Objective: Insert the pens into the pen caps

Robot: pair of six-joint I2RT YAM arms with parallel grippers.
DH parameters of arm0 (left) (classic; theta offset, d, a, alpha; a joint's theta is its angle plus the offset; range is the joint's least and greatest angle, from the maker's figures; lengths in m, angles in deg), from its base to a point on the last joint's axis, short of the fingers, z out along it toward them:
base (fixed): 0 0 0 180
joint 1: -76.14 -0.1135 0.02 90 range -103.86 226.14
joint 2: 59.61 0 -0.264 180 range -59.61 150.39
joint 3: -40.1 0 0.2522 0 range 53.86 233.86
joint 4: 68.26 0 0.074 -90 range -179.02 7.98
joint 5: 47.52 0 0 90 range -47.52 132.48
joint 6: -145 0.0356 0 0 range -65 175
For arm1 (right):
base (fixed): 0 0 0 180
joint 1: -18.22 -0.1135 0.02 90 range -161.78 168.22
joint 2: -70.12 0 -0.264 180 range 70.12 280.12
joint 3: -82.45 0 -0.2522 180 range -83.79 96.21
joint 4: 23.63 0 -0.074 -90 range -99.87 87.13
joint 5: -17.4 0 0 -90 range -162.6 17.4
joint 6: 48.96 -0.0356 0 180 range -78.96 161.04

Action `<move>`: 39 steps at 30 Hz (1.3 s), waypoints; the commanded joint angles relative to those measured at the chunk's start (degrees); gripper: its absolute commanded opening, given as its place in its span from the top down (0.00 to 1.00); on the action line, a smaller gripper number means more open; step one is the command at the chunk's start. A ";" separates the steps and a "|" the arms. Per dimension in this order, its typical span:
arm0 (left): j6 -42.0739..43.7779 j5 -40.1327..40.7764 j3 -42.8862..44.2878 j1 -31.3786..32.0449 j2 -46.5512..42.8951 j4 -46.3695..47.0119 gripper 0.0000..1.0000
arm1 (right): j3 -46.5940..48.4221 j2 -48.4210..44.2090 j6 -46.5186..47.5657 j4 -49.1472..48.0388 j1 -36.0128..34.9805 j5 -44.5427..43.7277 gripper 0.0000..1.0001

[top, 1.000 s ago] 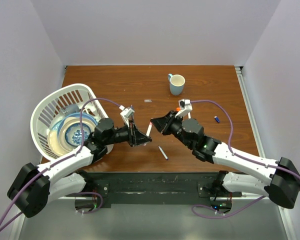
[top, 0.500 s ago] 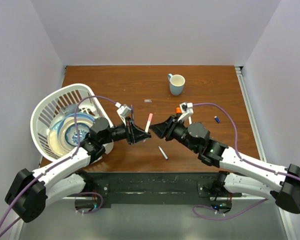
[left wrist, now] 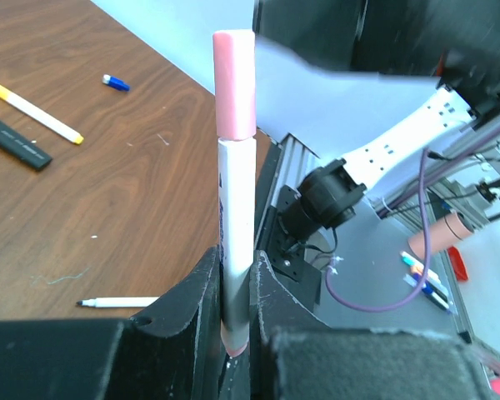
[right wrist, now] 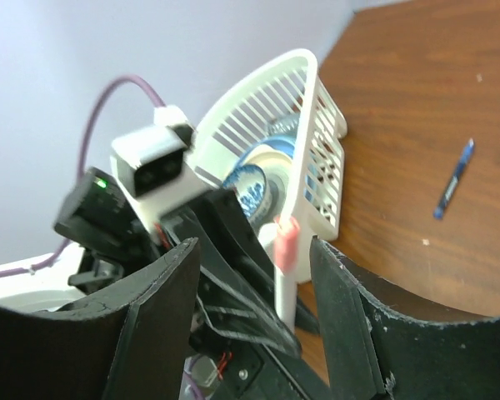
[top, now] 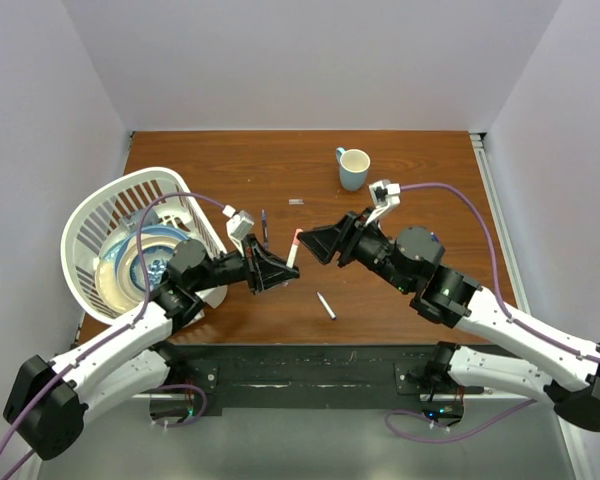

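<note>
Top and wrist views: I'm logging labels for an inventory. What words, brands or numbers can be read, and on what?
No text is readable anywhere.
White pen with pink cap: no print visible.
Mug: no marking visible.
Plate in the basket: blue pattern, no lettering.
Yellow-tipped pen and black highlighter: too small to tell.

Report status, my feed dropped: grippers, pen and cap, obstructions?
Left gripper shut on white pen. Pink cap on its tip. Right gripper open, jaws either side of cap. Nothing blocking.
</note>
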 commanded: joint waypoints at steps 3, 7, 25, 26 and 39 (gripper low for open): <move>2.05 -4.56 0.17 -0.11 -2.42 2.33 1.00 | 7.93 4.13 6.23 3.24 -0.22 2.21 0.41; 1.96 -5.35 0.26 -0.11 -3.21 2.06 1.00 | 9.43 5.45 7.72 3.59 -0.22 3.09 0.44; 3.53 -3.95 4.46 -0.02 -0.67 -0.30 1.00 | 3.20 5.72 5.18 2.88 -0.22 9.85 0.94; 4.07 -3.60 5.09 -0.02 -0.06 -1.35 1.00 | 2.67 5.63 5.09 3.67 -0.22 9.95 0.97; 6.97 8.00 8.69 -0.02 2.67 -2.06 1.00 | -4.98 4.31 -4.05 8.42 -1.27 6.52 1.00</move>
